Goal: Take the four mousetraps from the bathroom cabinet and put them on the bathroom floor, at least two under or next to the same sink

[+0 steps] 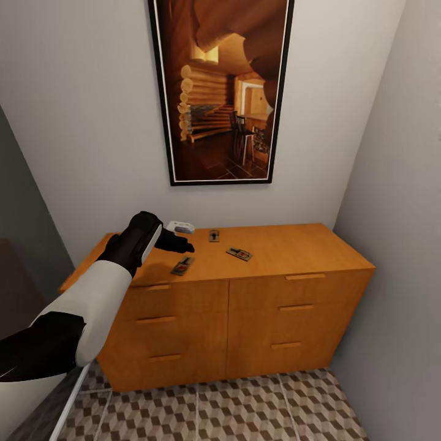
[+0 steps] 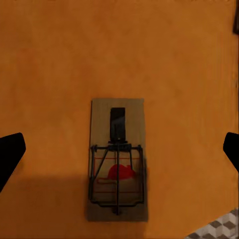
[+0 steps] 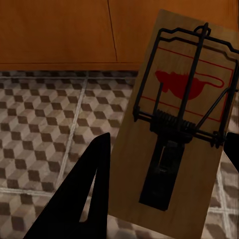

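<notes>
Three mousetraps lie on the flat top of the orange-brown cabinet [image 1: 269,294]: one near the front edge [image 1: 182,266], one further back [image 1: 214,235], one toward the middle [image 1: 239,253]. My left gripper [image 1: 178,244] hovers over the cabinet top just above the front one. In the left wrist view that mousetrap [image 2: 118,159] lies flat between my spread black fingertips [image 2: 11,153], and the left gripper [image 2: 119,152] is open. My right gripper [image 3: 167,144] is shut on a fourth mousetrap [image 3: 179,124], held above the bathroom floor [image 3: 45,129] in front of the cabinet [image 3: 59,30].
The small white thing above the cabinet top is part of my left gripper. A large framed picture [image 1: 220,92] hangs above. The cabinet fills an alcove between a grey wall on the right [image 1: 398,214] and a dark panel on the left [image 1: 24,245].
</notes>
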